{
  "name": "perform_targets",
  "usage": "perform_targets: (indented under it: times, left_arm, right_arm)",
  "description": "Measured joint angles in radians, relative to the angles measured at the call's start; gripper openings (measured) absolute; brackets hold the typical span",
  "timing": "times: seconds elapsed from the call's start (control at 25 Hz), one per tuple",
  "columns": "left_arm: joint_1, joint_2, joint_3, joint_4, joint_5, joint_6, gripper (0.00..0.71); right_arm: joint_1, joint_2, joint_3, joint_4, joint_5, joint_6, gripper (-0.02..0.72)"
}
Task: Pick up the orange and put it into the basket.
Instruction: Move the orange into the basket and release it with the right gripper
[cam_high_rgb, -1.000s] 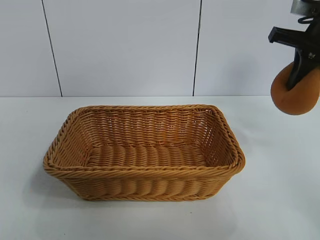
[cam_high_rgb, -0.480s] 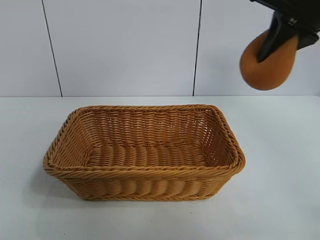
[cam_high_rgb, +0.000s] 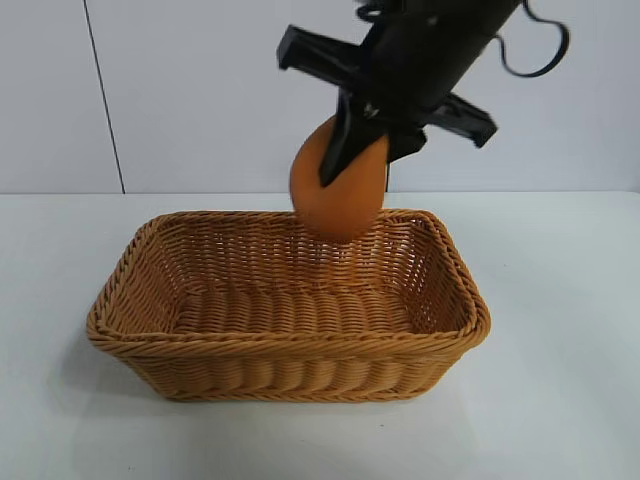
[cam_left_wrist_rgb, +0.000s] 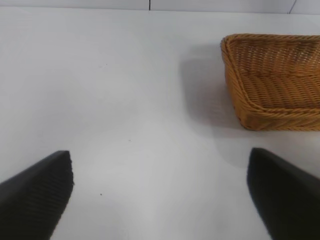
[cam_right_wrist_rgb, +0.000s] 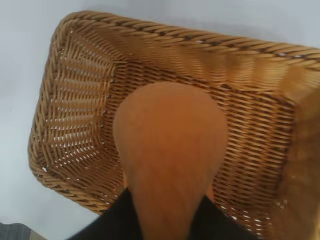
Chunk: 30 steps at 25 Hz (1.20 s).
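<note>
Open left tool (cam_left_wrist_rgb: 160, 192) near basket (cam_left_wrist_rgb: 272, 107)

The basket (cam_high_rgb: 130, 330) is tan-orange wicker, woven in close horizontal rows over upright stakes, with a thick braided rim of the same colour; its weave opens into small pale gaps along the walls. The orange (cam_high_rgb: 340, 205) is a dull, matte brownish-orange, plain and unpatterned. The right gripper (cam_high_rgb: 352, 150) is black, as are the left gripper's (cam_left_wrist_rgb: 160, 200) 2 fingers (cam_left_wrist_rgb: 35, 195), which carry fine ribbing. The table (cam_high_rgb: 560, 330) is plain white. The wall (cam_high_rgb: 230, 90) behind is white, crossed by 2 thin dark vertical seams.
</note>
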Motion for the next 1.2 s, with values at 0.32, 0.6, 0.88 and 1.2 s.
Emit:
perform_targets:
  times: [0.32, 0.6, 0.88, 1.2]
  left_arm:
    - [0.0, 0.0, 0.0, 0.0, 0.0, 0.0, 0.673]
    - [0.0, 0.0, 0.0, 0.0, 0.0, 0.0, 0.673]
    - [0.0, 0.0, 0.0, 0.0, 0.0, 0.0, 0.673]
    - [0.0, 0.0, 0.0, 0.0, 0.0, 0.0, 0.673]
  right_arm:
    - [0.025, 0.203, 0.001, 0.001, -0.179, 0.026, 0.055]
    - [0.025, 0.248, 0.002, 0.015, -0.216, 0.026, 0.055]
    - [0.025, 0.248, -0.072, 0.007, -0.128, 0.026, 0.368]
    - [0.025, 0.248, -0.284, -0.077, 0.109, 0.05, 0.533]
